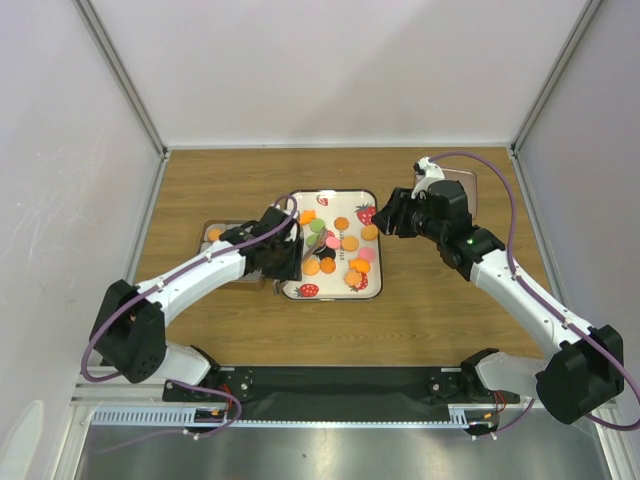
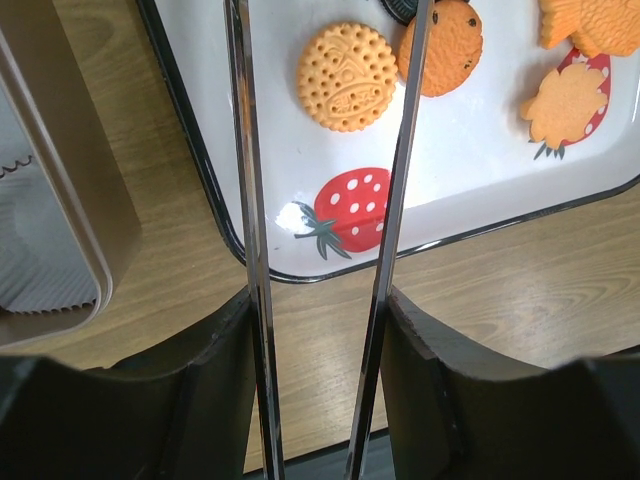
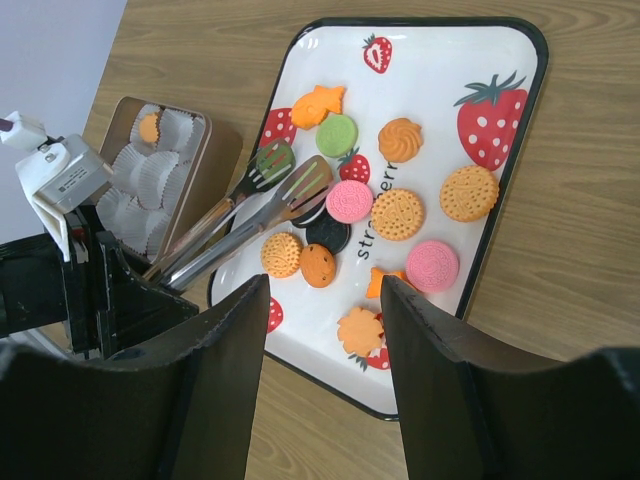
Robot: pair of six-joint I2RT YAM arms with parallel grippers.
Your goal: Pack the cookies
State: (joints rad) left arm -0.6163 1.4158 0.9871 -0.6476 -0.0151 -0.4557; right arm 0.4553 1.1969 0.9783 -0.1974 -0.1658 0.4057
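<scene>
**A:** Cookies first: small flat discs in orange, green, pink and black (image 3: 397, 213), a few flower-shaped. They lie face up, scattered over the white black-rimmed tray printed with strawberries (image 3: 440, 60), mid-table.

**B:** The round ones point nowhere and have no long axis. The tray does, and overhead its length runs away from the arm bases.

**A:** One orange cookie (image 3: 149, 127) sits apart in a white paper cup (image 3: 165, 175), inside the tan rectangular tin (image 3: 220, 150) just left of the tray.

**B:** Only the right wrist camera shows that clearly. Overhead, the left arm covers much of the tin.

**A:** The left gripper (image 2: 318, 300) is clamped on long metal tongs (image 3: 300, 190), pressing the two arms from outside, and the arms stand apart. The tongs reach from the tin side over the tray. Their slotted heads are beside a pink cookie (image 3: 349, 200) and over a black cookie (image 3: 328, 235).

**B:** Whether anything sits between the heads, I can't tell. The left wrist camera alone shows an embossed orange biscuit (image 2: 347, 77) between the tong arms. It also shows a dark-specked neighbour (image 2: 450, 45) and a red strawberry print (image 2: 350, 210) at the tray corner.

**A:** The right gripper (image 3: 325, 285) has its fingers wide with nothing in them, hanging near the tray's far right corner over the wooden table (image 3: 580, 300).

**B:** Overhead only: a flat tan rounded rectangle (image 1: 473, 190) lies beyond that wrist.
</scene>
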